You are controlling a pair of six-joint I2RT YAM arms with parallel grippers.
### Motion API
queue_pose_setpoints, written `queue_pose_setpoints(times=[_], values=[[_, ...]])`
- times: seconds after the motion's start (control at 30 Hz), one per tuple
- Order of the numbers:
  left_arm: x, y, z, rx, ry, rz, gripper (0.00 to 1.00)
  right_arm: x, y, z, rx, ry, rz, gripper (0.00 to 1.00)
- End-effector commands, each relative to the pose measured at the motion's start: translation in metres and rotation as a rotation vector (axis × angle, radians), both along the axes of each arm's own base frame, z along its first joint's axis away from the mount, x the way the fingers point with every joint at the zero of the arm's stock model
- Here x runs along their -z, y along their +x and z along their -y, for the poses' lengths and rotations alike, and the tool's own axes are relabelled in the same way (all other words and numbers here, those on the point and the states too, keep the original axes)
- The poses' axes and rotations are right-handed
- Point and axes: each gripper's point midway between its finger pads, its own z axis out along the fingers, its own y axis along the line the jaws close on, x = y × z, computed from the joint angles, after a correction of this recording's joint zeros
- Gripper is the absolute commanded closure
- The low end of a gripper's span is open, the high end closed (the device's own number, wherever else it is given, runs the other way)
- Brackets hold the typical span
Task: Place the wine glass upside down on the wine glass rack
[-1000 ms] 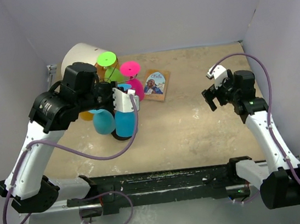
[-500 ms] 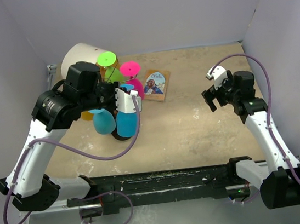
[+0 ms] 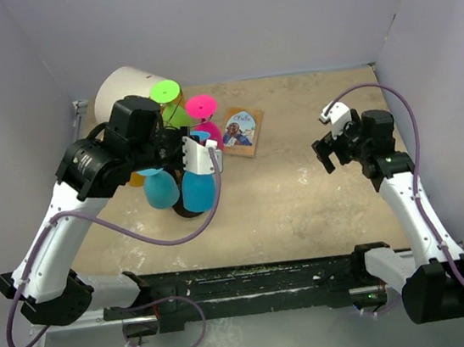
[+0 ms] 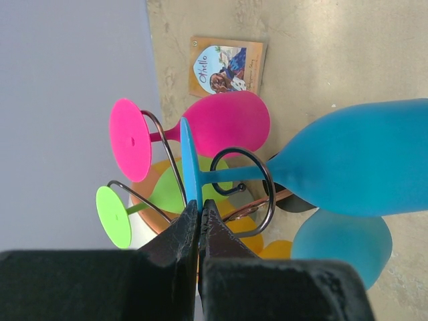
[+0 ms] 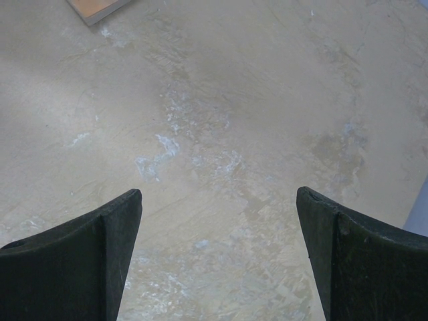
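Though overhead hides it, left pincer (image 4: 199,210) grips wine glass (image 4: 348,160) foot; right pincer (image 5: 217,200) gapes.

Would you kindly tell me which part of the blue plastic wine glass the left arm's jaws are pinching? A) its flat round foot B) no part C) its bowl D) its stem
A: the left jaws are shut on the edge of the foot of the blue plastic wine glass, beside a loop of the thin dark wire rack.

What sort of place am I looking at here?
Most likely a robot test booth: plain walls box in a worn table, two arms are bolted at its edge, and colourful glasses hang on a wire rack.
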Motion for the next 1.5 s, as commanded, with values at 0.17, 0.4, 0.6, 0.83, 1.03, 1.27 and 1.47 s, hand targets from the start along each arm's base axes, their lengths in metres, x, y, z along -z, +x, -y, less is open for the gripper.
queue_pose_setpoints(times=[0.17, 0.4, 0.6, 0.83, 1.03, 1.27, 1.47], values=[[-0.003, 0.01, 0.009, -0.011, -0.016, 0.037, 1.0, -0.004, 0.005, -0.003, -0.025, 0.01, 0.028, 0.0], [0.0, 0.017, 0.001, -0.048, 0.025, 0.062, 1.0, -0.002, 0.006, -0.002, -0.023, 0.008, 0.023, 0.0], [0.007, 0.02, -0.004, -0.068, 0.061, 0.068, 1.0, -0.003, 0.006, -0.003, -0.022, 0.012, 0.025, 0.0], [0.009, 0.021, -0.006, -0.08, 0.069, 0.064, 1.0, -0.007, 0.008, 0.002, 0.006, 0.016, 0.037, 0.0], [0.01, 0.021, -0.007, -0.083, 0.072, 0.064, 1.0, -0.007, 0.01, 0.004, 0.015, 0.014, 0.042, 0.0], [0.012, 0.021, -0.009, -0.087, 0.084, 0.059, 0.96, -0.007, 0.011, 0.004, 0.017, 0.013, 0.044, 0.0], [0.012, 0.02, -0.009, -0.084, 0.084, 0.056, 0.94, -0.006, 0.01, 0.005, 0.018, 0.013, 0.042, 0.0]])
